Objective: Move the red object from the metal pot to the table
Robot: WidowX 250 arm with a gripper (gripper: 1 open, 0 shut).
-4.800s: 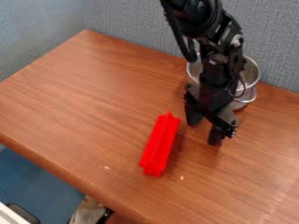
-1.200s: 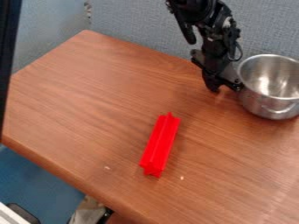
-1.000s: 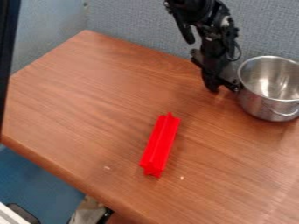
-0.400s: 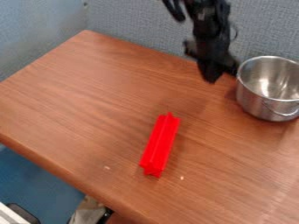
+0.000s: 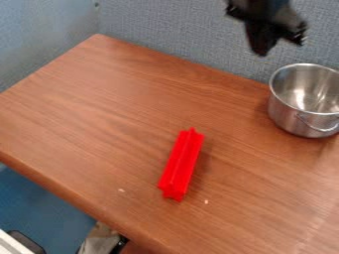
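Red object (image 5: 181, 164) lies flat on the table (image 5: 93, 99), long axis running near-to-far with a slight rightward lean at the far end. Near end sits close to the table's front edge; open wood to its left and behind it. Metal pot (image 5: 307, 96) stands upright at the right edge, well apart from the block, nothing red inside. Gripper (image 5: 272, 38) up top above the table, left of and above the pot, blurred; fingers together, holding nothing. Nothing stands between block and pot.
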